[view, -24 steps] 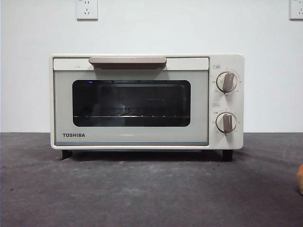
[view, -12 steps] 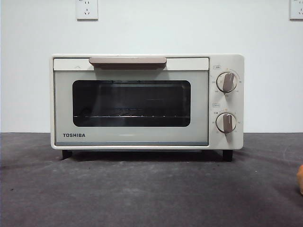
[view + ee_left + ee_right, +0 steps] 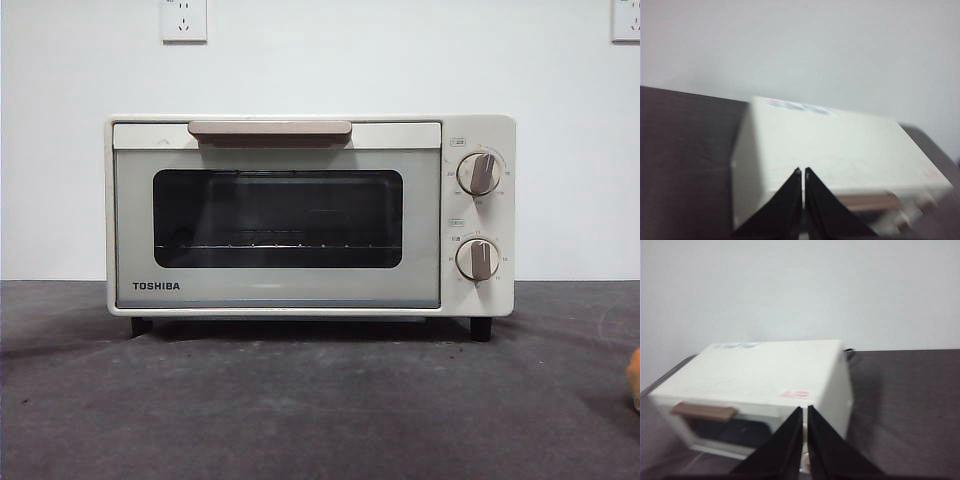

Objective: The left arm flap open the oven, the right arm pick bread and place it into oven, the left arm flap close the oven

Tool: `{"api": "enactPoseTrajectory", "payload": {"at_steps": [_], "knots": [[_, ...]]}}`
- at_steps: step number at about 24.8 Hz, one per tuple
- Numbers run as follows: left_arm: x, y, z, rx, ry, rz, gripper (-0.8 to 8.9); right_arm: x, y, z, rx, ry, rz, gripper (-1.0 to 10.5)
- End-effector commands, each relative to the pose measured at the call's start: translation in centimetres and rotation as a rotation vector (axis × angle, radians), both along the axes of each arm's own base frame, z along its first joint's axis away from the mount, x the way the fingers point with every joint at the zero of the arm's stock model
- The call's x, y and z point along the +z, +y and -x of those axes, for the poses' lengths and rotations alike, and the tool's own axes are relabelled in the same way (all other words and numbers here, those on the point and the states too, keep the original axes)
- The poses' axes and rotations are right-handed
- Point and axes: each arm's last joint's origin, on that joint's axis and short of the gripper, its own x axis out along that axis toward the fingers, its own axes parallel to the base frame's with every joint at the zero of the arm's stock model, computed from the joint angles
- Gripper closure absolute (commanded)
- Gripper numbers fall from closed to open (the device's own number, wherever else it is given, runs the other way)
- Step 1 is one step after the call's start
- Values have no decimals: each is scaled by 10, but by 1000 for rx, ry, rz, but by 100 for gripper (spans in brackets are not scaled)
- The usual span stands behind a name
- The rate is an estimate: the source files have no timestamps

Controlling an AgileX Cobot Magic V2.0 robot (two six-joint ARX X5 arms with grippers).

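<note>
I see the oven (image 3: 310, 215) shut on the table (image 3: 300, 400), bread (image 3: 634, 378) at the edge – soft, so I'd pinch lightly; both grippers (image 3: 803, 172) (image 3: 805, 410) closed, empty – I'd hook the stiff handle (image 3: 269, 129)

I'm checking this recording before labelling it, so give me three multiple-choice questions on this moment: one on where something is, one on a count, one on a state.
1. Where does the bread show in the front view?
A. On the wire rack
B. At the right edge, on the table
C. On top of the oven

2. How many knobs does the Toshiba toaster oven have?
A. One
B. Two
C. Three

3. What state is the oven door in?
A. Shut
B. Flapped fully down
C. Half open

Answers: 1 B, an orange sliver sits low at the picture's right edge; 2 B, an upper knob and a lower knob stand on the right panel; 3 A, the door stands flush, its handle at the top.
</note>
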Motion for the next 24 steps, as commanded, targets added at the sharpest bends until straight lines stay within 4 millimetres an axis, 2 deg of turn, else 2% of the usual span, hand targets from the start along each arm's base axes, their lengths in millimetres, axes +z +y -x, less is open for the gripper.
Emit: {"api": "enactPoseTrajectory", "payload": {"at_steps": [1, 4, 8, 19, 21, 24], "knots": [[21, -7, 4, -119, -70, -105, 797, 12, 4, -2, 98, -10, 47, 935], [31, -13, 8, -232, -128, -146, 797, 18, 8, -4, 205, 9, 63, 935], [32, -18, 14, -336, -156, -165, 797, 18, 12, -3, 290, 46, 61, 935], [29, -24, 10, -380, -146, -182, 780, 15, 13, -3, 289, 79, 63, 924], [28, -24, 8, -380, -140, -182, 731, 14, 13, -3, 289, 85, 60, 869], [28, -25, 7, -381, -135, -182, 524, 13, 13, -3, 288, 107, 57, 694]]}}
